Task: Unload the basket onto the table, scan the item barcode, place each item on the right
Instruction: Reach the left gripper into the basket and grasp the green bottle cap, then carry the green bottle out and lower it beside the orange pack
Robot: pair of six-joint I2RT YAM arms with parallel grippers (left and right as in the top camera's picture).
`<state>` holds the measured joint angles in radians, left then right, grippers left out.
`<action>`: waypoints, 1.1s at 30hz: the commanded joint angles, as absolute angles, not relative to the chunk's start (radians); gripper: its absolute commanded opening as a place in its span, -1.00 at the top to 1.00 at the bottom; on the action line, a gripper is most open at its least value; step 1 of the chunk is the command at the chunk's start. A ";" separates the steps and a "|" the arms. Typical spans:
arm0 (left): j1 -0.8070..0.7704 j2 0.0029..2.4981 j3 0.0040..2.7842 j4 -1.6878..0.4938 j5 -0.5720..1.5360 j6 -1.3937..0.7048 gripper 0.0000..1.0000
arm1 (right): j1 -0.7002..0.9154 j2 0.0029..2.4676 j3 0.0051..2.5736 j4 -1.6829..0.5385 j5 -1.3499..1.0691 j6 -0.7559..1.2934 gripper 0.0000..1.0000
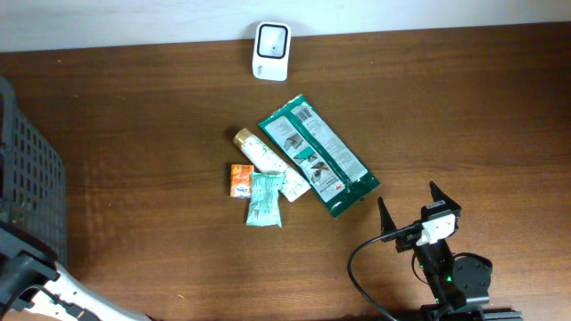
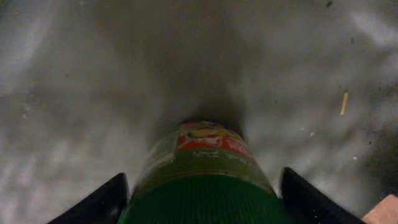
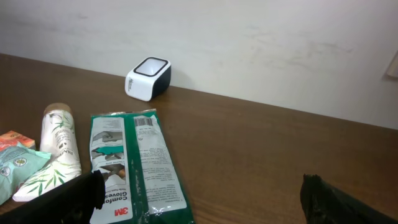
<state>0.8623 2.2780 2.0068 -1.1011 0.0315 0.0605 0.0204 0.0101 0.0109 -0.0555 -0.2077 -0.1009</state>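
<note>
Closest to your left wrist camera, a cylindrical can (image 2: 199,155) with a green ribbed end and a red-and-yellow label sits between the two black fingers (image 2: 99,202) of your left gripper (image 2: 203,175). Each finger stands right beside the can's wall; whether they press it or merely flank it cannot be told. Beyond the can lies a blurred grey surface. Your right gripper (image 3: 202,183) has its jaws spread wide with nothing between them, and hovers over the brown wooden table (image 1: 134,107) near its front right. Ahead of it, to its left, lies a flat green plastic glove packet (image 1: 312,153), set diagonally with its barcode facing up. Just beside the packet's left edge is a white tube with a tan cap (image 1: 268,160). A small orange packet (image 1: 241,180) and a pale teal sachet (image 1: 265,198) lie against the tube. A small white box scanner with a dark window (image 1: 271,51) sits at the table's far edge, well apart from these items. A dark mesh basket (image 1: 31,178) stands at the left edge.
</note>
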 commanded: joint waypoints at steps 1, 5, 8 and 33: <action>0.862 2.297 1.996 -1.085 0.021 0.057 0.08 | 0.028 0.004 0.006 -0.060 -0.216 -0.093 -0.97; 0.862 2.276 2.017 -1.097 0.022 0.056 0.24 | 0.028 0.004 0.006 -0.060 -0.216 -0.093 -0.97; 0.862 2.225 2.084 -1.127 0.023 0.043 0.24 | 0.028 0.004 0.006 -0.060 -0.216 -0.094 -0.97; 0.115 1.771 2.123 -1.398 0.111 -0.052 0.09 | 0.028 0.004 0.006 -0.060 -0.216 -0.094 -0.97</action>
